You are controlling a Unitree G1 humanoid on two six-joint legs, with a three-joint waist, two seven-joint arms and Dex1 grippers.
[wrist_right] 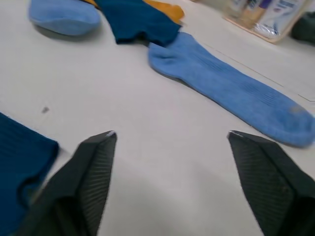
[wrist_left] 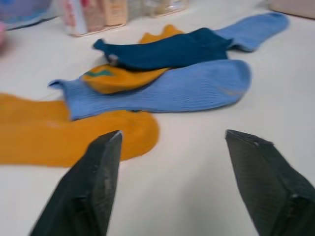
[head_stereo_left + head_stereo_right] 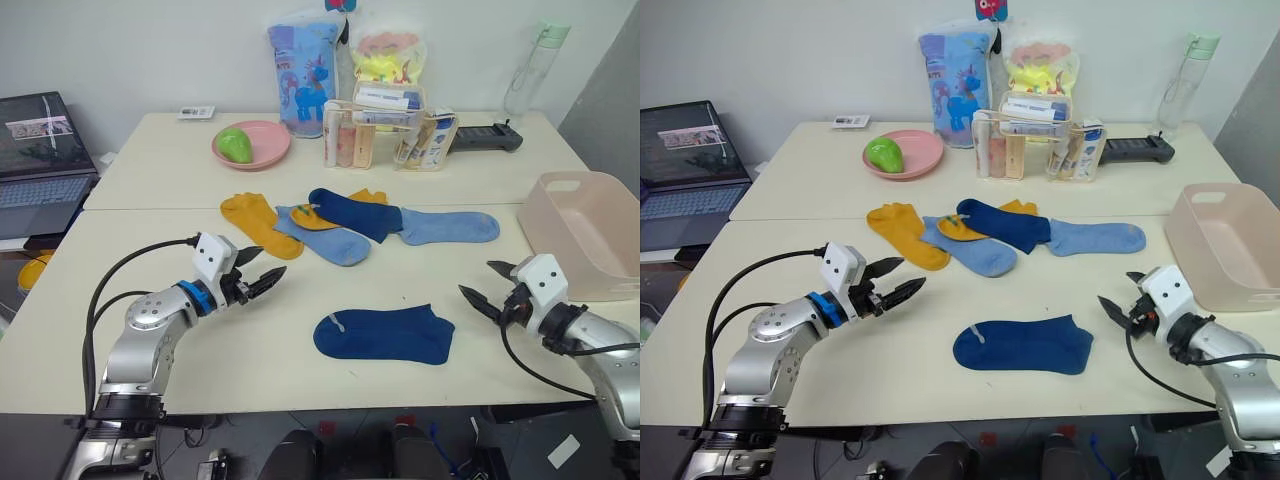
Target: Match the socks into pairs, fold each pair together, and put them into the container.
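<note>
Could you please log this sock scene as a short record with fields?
lone navy sock: flat on the table's near part, apart from the others
sock pile: two yellow, two light blue and one navy, overlapping mid-table
bin: at the robot's right, no socks seen inside
left pincer: open, empty, near the yellow sock
right pincer: open, empty, beside the bin

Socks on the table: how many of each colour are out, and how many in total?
Mustard yellow socks: 2, one mostly hidden in the pile
Light blue socks: 2
Dark navy socks: 2
Total: 6, none in the container
</note>
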